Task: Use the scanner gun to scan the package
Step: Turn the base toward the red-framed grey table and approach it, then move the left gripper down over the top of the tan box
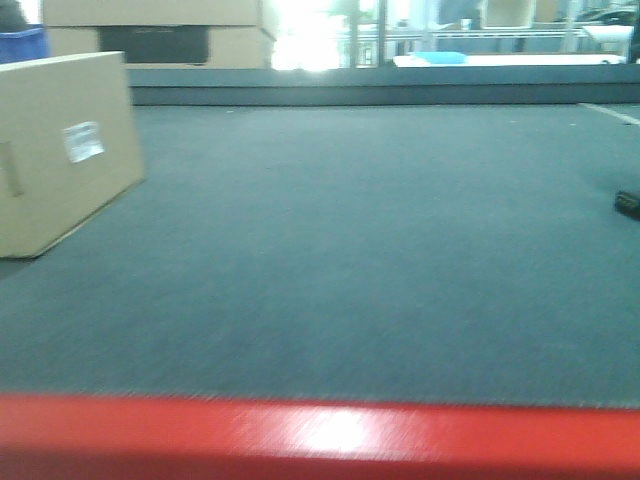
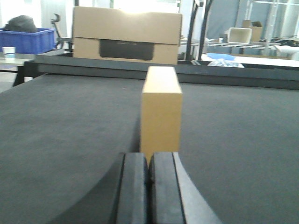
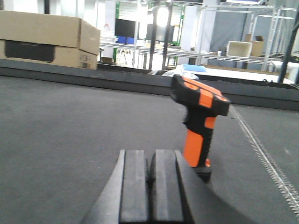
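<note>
The package [image 1: 62, 150] is a tan cardboard box standing on edge at the left of the grey mat, its white barcode label [image 1: 83, 141] facing the front camera. In the left wrist view its narrow end [image 2: 161, 114] stands straight ahead of my left gripper [image 2: 149, 161], which is shut and empty, a short way from the box. The scanner gun [image 3: 200, 126], black with an orange handle, stands upright on its black foot just ahead and right of my right gripper [image 3: 150, 161]. That gripper is shut on nothing and does not touch the scanner.
Bigger cardboard boxes with a black panel [image 2: 126, 35] sit behind the mat's raised far edge [image 1: 380, 85]. A blue bin [image 2: 28, 39] is at the far left. A red strip [image 1: 320, 435] borders the near edge. A small dark object [image 1: 627, 203] shows at the right edge.
</note>
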Tool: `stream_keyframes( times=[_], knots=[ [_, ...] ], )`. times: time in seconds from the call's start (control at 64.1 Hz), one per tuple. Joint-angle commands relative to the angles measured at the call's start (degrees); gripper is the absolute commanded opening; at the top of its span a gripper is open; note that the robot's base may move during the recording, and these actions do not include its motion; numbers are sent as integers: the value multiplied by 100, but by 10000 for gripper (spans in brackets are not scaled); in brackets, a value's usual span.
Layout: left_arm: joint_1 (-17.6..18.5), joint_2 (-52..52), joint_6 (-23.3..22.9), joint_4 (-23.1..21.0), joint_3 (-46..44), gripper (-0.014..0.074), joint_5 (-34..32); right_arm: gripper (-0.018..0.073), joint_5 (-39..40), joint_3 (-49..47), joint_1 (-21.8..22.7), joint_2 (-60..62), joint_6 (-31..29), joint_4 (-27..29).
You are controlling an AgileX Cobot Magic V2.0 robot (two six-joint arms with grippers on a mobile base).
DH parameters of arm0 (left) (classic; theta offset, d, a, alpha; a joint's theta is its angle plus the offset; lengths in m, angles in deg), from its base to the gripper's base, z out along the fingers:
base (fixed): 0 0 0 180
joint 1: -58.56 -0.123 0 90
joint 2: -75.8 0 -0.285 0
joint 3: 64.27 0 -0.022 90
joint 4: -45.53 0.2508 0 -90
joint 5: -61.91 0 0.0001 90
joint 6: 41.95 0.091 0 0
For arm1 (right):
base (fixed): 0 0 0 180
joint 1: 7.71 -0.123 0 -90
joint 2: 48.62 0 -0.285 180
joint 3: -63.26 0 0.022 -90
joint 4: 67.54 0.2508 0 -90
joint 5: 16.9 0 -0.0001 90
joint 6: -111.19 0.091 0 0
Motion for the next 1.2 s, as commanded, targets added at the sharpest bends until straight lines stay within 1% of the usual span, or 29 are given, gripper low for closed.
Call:
stream_keyframes(
  times=[0.0,1.185],
  knots=[
    [28,-20,-25,-1,-12,-111,-97,-169,102,4,-5,16,-9,-29],
    [28,-20,-25,-1,-12,-111,-97,-169,102,4,-5,16,-9,-29]
  ],
)
